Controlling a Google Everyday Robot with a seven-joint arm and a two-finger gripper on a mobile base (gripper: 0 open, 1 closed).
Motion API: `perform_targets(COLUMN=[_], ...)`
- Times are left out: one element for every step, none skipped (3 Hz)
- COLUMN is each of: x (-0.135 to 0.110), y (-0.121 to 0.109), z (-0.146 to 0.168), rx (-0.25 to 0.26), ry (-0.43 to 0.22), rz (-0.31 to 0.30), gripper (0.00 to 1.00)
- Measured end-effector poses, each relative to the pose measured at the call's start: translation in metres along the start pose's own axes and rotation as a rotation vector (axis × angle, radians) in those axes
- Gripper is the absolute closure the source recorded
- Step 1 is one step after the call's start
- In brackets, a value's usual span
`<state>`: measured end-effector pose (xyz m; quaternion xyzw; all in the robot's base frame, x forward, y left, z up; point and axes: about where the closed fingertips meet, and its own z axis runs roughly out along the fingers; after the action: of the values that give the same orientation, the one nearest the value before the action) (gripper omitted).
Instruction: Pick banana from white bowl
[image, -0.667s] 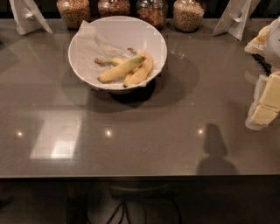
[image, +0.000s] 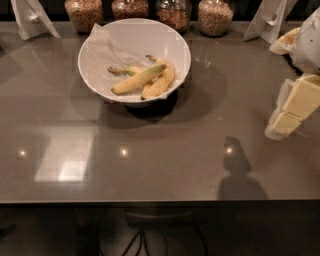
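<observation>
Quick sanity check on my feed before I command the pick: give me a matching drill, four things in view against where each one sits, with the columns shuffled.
Things:
1. long, slim, nearly straight yellow banana
2. large round white bowl
3. cream two-finger gripper
4. glass jars of grain

Places:
a. in a row along the back of the grey table
b. at the right edge of the view, well apart from the bowl
c. inside the paper-lined bowl
d. on the table, left of centre, toward the back

Pairs: 1-c, 2-d, 3-b, 4-a
</observation>
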<state>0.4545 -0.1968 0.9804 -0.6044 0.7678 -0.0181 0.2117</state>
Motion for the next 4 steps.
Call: perform_targets(x=[-0.041, -0.080, -0.133, -0.180], y=[-0.022, -0.044, -0.061, -0.070], z=[0.009, 0.019, 0.029, 0.039], rx=[0.051, 0.078, 0.078, 0.065], ry=[-0.163, -0.289, -0.375, -0.428], rz=[-0.018, -0.031, -0.072, -0.120], gripper=[0.00, 0.00, 0.00, 0.00])
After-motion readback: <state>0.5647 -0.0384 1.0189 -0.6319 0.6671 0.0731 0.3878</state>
